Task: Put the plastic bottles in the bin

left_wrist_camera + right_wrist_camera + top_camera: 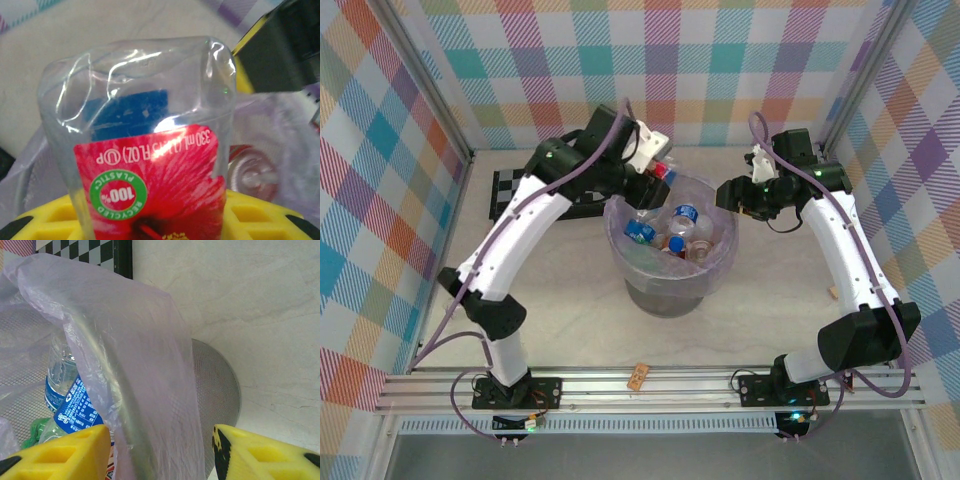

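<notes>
Clear crumpled bottle (145,150), red flower label w/ green "100% recycled" badge, is clamped in left hand (658,160) over far-left rim of lilac-lined bin (731,238). Other bottles (685,215) are seen inside. Rim's right side is straddled by right hand (160,440), fingers apart.

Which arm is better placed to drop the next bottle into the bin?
Probably left. The left gripper holds a red-labelled bottle at the far rim of the bin; the right gripper is open astride that rim, holding no bottle.
</notes>
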Robot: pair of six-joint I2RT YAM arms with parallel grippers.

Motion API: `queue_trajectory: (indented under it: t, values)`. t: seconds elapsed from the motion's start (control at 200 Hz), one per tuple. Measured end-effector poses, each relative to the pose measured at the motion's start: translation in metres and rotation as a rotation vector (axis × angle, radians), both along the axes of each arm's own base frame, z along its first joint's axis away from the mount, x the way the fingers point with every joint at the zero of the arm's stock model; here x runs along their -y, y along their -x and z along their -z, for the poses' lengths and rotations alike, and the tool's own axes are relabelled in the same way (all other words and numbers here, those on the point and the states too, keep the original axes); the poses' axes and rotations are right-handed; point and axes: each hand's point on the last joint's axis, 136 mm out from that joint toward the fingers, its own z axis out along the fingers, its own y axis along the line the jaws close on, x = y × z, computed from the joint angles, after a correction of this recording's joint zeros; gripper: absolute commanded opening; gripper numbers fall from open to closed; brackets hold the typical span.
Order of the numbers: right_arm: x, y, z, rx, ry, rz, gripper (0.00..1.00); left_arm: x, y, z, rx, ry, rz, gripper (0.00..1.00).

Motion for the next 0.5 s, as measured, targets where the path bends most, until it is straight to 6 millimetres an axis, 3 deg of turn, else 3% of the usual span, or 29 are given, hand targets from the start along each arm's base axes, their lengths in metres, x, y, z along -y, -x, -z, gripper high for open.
queue_trajectory:
  t: [0.195, 0.375, 0.5]
  values:
    - [0.000, 0.000, 0.000, 0.000, 0.001, 0.000, 0.57, -0.010, -0.005, 0.043, -0.063, -0.157, -0.002, 0.17]
    - [0.000, 0.000, 0.000, 0.000, 0.001, 0.000, 0.57, -0.020, -0.007, 0.047, -0.052, -0.232, -0.006, 0.53]
    - [0.000, 0.000, 0.000, 0.001, 0.001, 0.000, 0.57, -0.019, -0.007, 0.037, -0.031, -0.215, 0.004, 0.67]
